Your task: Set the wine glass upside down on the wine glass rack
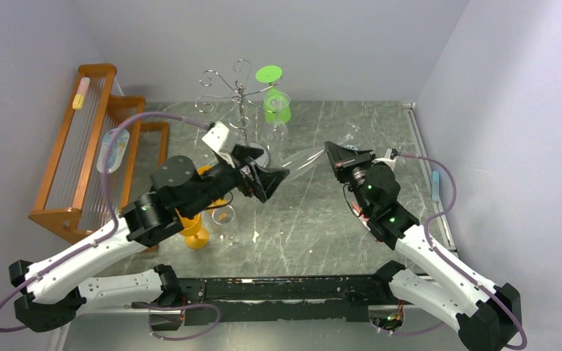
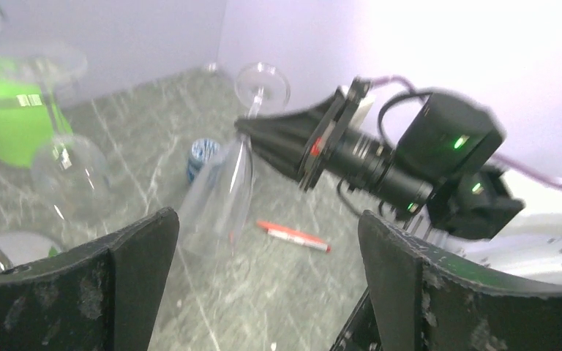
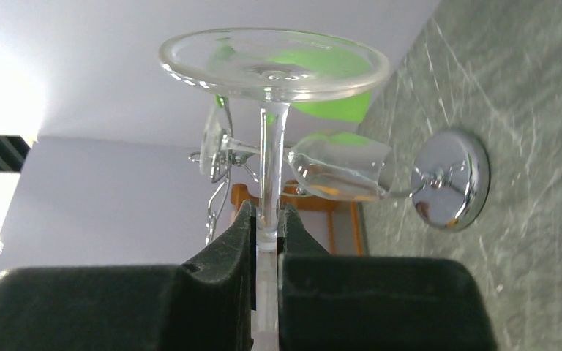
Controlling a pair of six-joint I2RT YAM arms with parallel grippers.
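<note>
My right gripper (image 3: pixel 267 216) is shut on the stem of a clear wine glass (image 3: pixel 272 66). The glass lies tilted in the air, its foot toward the back wall and its bowl (image 1: pixel 304 161) pointing at my left gripper (image 1: pixel 263 178). In the left wrist view the bowl (image 2: pixel 219 197) hangs just ahead of the left fingers (image 2: pixel 143 248), which stand wide open with nothing between them. The chrome wine glass rack (image 1: pixel 240 91) stands at the back centre. Its disc base (image 3: pixel 450 179) shows in the right wrist view. A green glass (image 1: pixel 275 104) and a clear one (image 3: pixel 340 164) hang on it.
An orange-brown wooden slatted rack (image 1: pixel 88 146) fills the left side. An orange goblet (image 1: pixel 194 232) and a small clear glass (image 1: pixel 225 217) stand by my left arm. A red pen (image 2: pixel 293 235) and a blue-and-white object (image 2: pixel 203 152) lie on the grey marbled table (image 1: pixel 315 234).
</note>
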